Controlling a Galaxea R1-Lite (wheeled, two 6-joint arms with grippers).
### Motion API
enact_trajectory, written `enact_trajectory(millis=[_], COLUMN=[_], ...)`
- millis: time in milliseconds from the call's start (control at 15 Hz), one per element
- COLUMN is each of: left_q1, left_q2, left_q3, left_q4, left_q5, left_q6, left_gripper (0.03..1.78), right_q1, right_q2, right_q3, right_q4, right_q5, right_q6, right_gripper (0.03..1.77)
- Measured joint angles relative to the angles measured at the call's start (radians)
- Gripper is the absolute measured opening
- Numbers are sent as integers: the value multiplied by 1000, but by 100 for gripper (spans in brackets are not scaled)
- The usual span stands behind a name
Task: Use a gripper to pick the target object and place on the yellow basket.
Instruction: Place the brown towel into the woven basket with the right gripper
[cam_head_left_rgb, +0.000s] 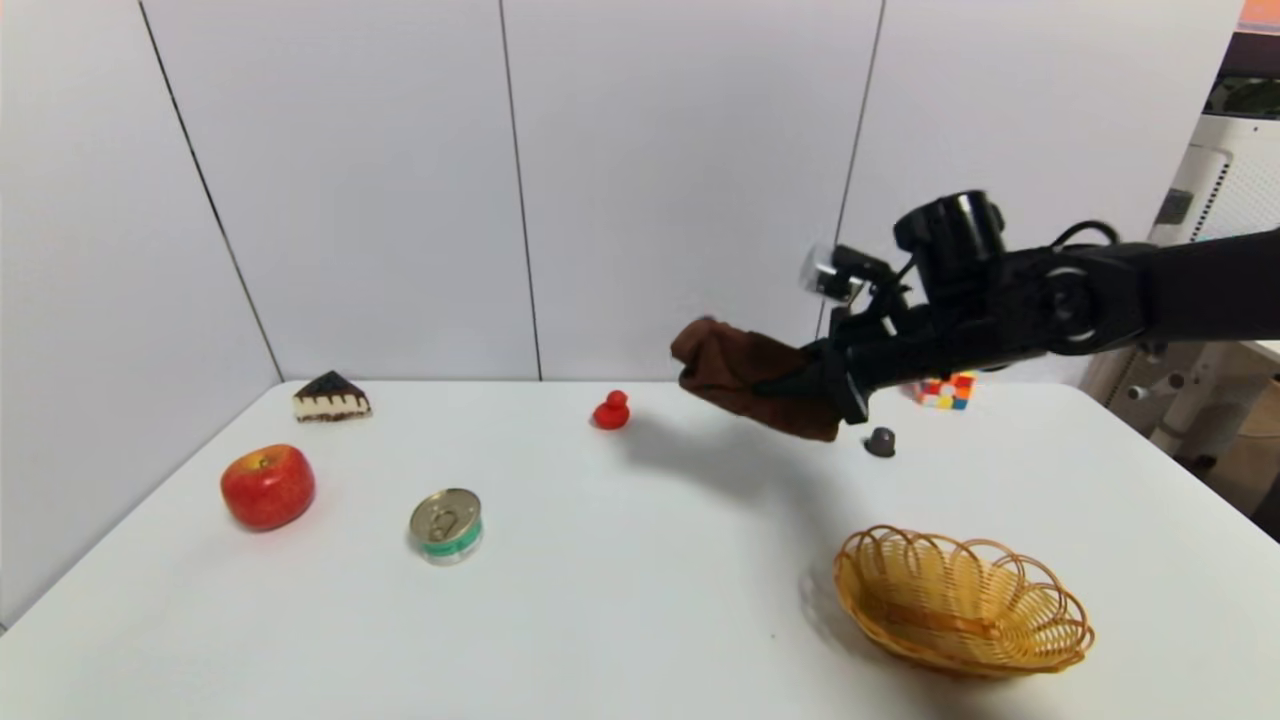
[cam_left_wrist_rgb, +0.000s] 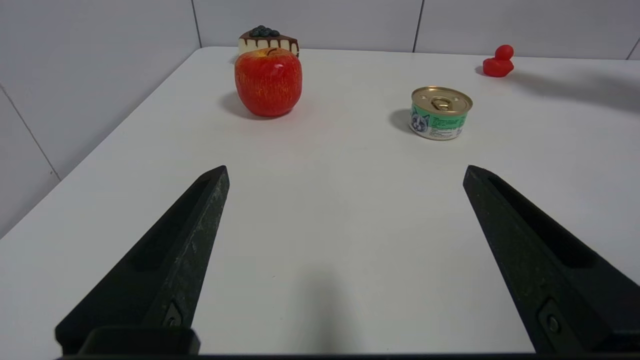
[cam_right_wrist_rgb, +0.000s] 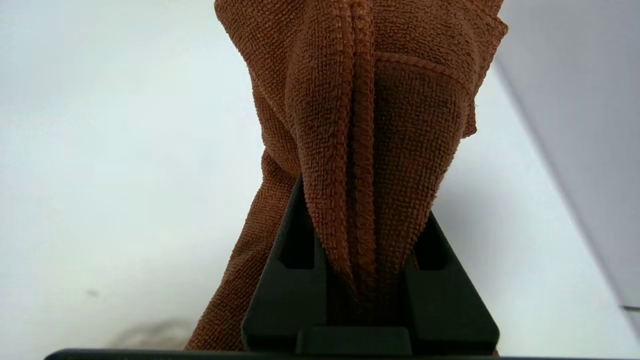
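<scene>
Pick stage: judged complete. The right end effector (cam_right_wrist_rgb: 364, 235) is closed on the towel (cam_head_left_rgb: 745, 375), cloth bunched between its two black fingers and draping out past them on both sides. In the head view the towel hangs in the air above the far part of the bench (cam_head_left_rgb: 600, 620), right of the midline, its shadow lying on the white surface below; no contact with the bench is seen.

Place stage: outstanding. The basket (cam_head_left_rgb: 960, 625) sits upright near the right-hand part of the bench's near edge, with no towel in it. The towel is beyond the basket and somewhat to its left, well apart from it.

Left end effector (cam_left_wrist_rgb: 345, 172): idle, fingers wide apart with nothing between them, over the near left part of the bench.

Other items, all on the bench: cake slice (cam_head_left_rgb: 332, 397) at the far left corner; apple (cam_head_left_rgb: 268, 487) by the left edge; can (cam_head_left_rgb: 446, 525) inward of the apple; red toy (cam_head_left_rgb: 611, 410) near the far edge; dark knob (cam_head_left_rgb: 881, 442) and coloured cube (cam_head_left_rgb: 946, 390) toward the far right corner.

Remaining, by judgement: carry the towel toward the near edge and rightward, centre it over the basket, lower, release. Roughly half the task is done. Risk noted: the loose ends are limp and could catch the looped rim or drape outside it, so centring the bulk matters before letting go.
</scene>
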Motion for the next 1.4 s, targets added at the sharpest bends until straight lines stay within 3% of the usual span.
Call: enact_trajectory(millis=[267,467,667,800,1133,1400], left_q1=[0,0,0,0,0,0], left_q2=[0,0,0,0,0,0], left_q3=[0,0,0,0,0,0], left_q4=[0,0,0,0,0,0], left_q5=[0,0,0,0,0,0], left_q6=[0,0,0,0,0,0], left_gripper=[169,169,169,169,169,169], right_q1=[-43,-105,-196,-261,-367,-377], right_q2=[-228,-389,-510,-568,-601,-515], right_q3=[74,236,428,559,791,846], right_q4=[-1,-5,-3,-2,-6,-12], right_q5=[3,45,140,167,174,169], right_q6=[91,50,-101,-235,-541,-696], right_gripper=[35,35,35,35,35,35])
